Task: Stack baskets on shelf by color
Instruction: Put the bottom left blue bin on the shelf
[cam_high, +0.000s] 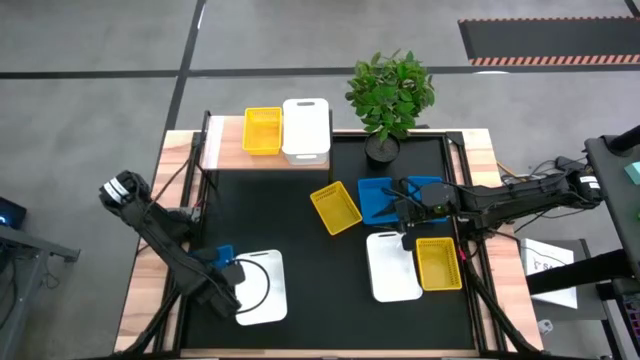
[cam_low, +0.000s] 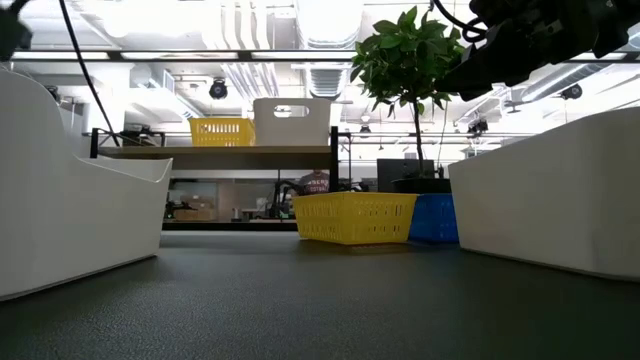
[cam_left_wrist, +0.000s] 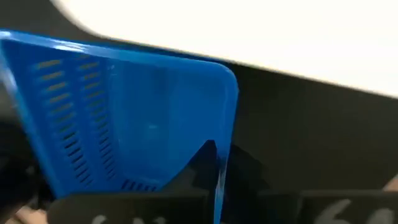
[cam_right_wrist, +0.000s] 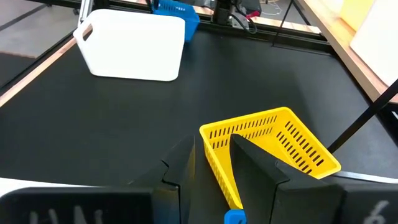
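Observation:
My left gripper (cam_high: 226, 268) stands at the table's near left, shut on a blue basket (cam_left_wrist: 124, 118) that sits beside a white basket (cam_high: 262, 287). My right gripper (cam_right_wrist: 211, 180) hovers open over two blue baskets (cam_high: 385, 200) at mid-right, touching nothing. A yellow basket (cam_right_wrist: 267, 146) lies on the table just beyond its fingers. A white basket (cam_high: 392, 265) and a yellow basket (cam_high: 438, 263) lie near the right edge. On the light-wood shelf (cam_high: 225, 145) at the far left rest a yellow basket (cam_high: 262, 130) and a white basket (cam_high: 306, 128). My left gripper pinches one wall of the blue basket near a corner (cam_left_wrist: 220, 163), coming from above with the fingers pointing down. One finger (cam_left_wrist: 200, 163) shows inside the basket; the other shows dark just outside the wall. Whether the basket is clear of the table, I cannot tell.
A potted plant (cam_high: 390, 95) stands at the far edge, right of the shelf. Cables run along the table's left and right wooden edges. Bare black tabletop (cam_high: 300, 250) lies between the two groups of baskets.

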